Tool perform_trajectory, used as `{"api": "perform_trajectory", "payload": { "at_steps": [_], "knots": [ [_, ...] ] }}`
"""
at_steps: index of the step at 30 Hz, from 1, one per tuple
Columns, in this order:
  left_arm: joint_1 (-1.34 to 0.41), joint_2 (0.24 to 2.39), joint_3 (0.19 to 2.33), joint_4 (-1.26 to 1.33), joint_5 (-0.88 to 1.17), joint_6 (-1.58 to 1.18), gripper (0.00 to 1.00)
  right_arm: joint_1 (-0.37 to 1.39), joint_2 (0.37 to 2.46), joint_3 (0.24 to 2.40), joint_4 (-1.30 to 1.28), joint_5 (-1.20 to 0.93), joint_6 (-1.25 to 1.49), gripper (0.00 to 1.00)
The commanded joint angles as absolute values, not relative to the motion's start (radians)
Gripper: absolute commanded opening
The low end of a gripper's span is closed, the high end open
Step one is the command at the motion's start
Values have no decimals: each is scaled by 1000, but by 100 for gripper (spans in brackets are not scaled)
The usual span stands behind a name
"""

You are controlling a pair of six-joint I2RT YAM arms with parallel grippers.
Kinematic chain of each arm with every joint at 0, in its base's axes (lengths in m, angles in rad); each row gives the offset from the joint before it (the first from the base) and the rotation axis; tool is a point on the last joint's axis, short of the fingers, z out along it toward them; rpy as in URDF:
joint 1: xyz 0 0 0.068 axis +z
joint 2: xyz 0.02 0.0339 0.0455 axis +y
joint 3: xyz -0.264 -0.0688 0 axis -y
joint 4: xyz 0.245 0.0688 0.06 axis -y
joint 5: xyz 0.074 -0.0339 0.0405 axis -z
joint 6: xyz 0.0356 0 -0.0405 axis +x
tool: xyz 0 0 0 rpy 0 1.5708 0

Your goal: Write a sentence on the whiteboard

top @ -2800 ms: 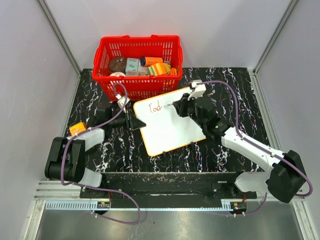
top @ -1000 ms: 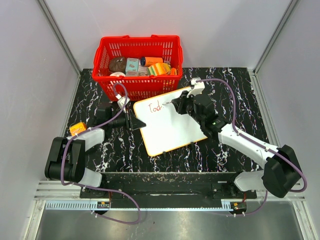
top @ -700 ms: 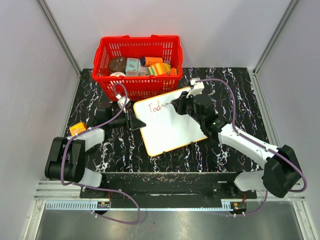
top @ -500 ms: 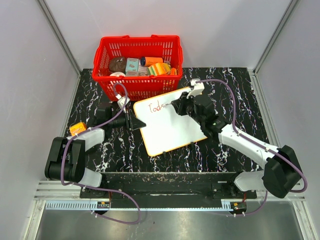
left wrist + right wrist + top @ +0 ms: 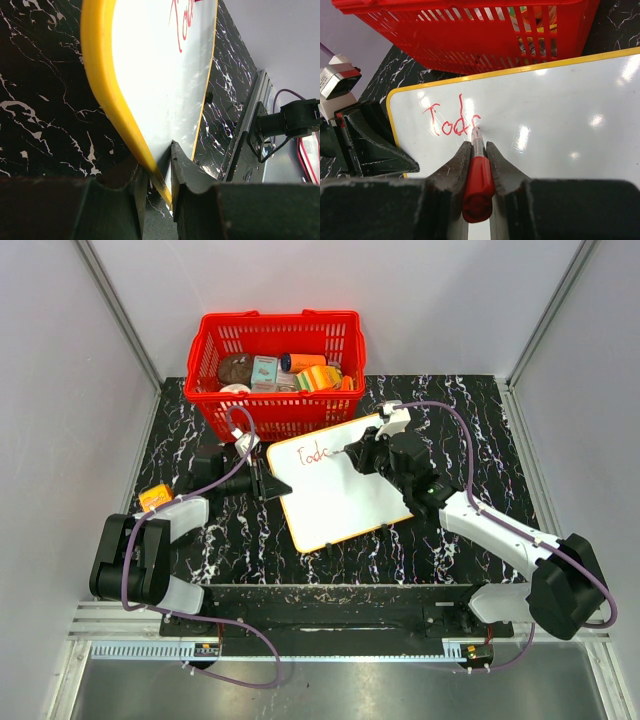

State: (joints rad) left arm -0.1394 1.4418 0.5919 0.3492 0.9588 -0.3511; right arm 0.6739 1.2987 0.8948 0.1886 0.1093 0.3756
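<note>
The whiteboard (image 5: 335, 485), white with an orange-yellow rim, lies tilted on the black marble table. The sentence (image 5: 312, 453) is red lettering reading "Tod" plus a partial stroke near the board's top left; it also shows in the right wrist view (image 5: 451, 122). My right gripper (image 5: 358, 453) is shut on a red marker (image 5: 478, 180), its tip touching the board just right of the letters. My left gripper (image 5: 277, 485) is shut on the whiteboard's left rim (image 5: 107, 95), one finger on each face.
A red basket (image 5: 275, 365) with several packaged items stands just behind the board. A small orange object (image 5: 154, 497) lies at the table's left edge. Grey walls enclose the table on three sides.
The right gripper has moved the marker a little rightward along the first line, adding a stroke after "Tod". The left arm and board have stayed put.
</note>
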Motion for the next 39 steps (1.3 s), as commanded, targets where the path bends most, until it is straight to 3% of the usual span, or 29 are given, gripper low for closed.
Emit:
{"api": "perform_trajectory", "payload": {
  "at_steps": [1, 22, 39],
  "knots": [
    [-163, 1448, 577, 347, 907, -241, 0, 667, 1292, 908, 173, 147, 371, 0],
    [-163, 1448, 577, 345, 905, -241, 0, 667, 1313, 976, 179, 180, 362, 0],
    [-164, 1447, 577, 344, 905, -238, 0, 667, 1267, 900, 147, 146, 365, 0]
  ]
}}
